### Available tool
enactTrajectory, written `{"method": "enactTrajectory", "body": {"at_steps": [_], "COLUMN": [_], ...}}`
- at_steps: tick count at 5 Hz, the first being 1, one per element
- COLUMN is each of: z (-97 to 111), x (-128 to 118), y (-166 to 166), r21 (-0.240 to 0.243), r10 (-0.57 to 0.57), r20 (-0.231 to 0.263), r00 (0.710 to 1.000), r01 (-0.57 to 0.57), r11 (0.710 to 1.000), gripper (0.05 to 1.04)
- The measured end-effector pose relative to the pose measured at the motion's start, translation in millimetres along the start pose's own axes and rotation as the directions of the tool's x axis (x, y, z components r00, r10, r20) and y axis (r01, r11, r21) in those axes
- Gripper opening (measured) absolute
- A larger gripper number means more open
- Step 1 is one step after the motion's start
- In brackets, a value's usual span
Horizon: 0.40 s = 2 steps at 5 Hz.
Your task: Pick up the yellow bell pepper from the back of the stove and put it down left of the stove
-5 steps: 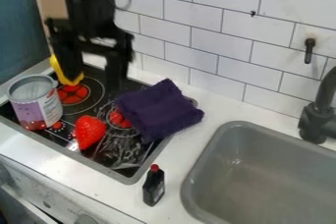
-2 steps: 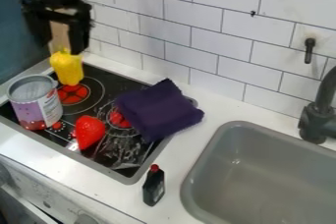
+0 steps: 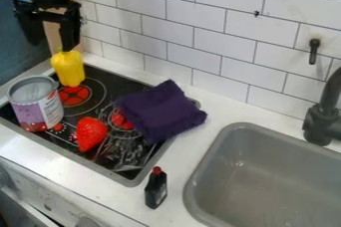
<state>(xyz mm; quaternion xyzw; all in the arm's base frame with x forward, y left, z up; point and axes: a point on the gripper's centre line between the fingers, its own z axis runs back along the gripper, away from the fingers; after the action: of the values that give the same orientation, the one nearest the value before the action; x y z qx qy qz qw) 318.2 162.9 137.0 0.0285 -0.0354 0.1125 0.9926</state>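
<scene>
The black gripper (image 3: 48, 39) hangs at the upper left, open, with nothing between its fingers. Just below and slightly right of it, a yellow bell pepper (image 3: 68, 68) stands upright at the back left of the black stove (image 3: 93, 109). A metal can (image 3: 35, 103) with a purple and white label stands on the stove's left side. In front of the pepper lies a red strawberry (image 3: 90, 134). A folded dark purple cloth (image 3: 161, 111) covers the stove's right back corner.
A small black bottle with a red cap (image 3: 156, 187) stands on the white counter between stove and sink. The grey sink (image 3: 266, 181) and black faucet (image 3: 324, 116) are at the right. A white tiled wall (image 3: 226, 27) runs behind.
The gripper has moved left and back, away from the cloth side, so the yellow pepper behind it now shows fully. The other objects have stayed put.
</scene>
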Motion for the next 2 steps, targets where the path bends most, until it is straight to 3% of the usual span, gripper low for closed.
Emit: {"method": "enactTrajectory", "body": {"at_steps": [2], "z": [-13.7], "x": [15.0], "y": [8.1], "r21": [-0.026], "r10": [0.004], "r20": [0.001], "r00": [1.0], "r01": [-0.004], "r11": [1.0], "gripper": [1.003]}}
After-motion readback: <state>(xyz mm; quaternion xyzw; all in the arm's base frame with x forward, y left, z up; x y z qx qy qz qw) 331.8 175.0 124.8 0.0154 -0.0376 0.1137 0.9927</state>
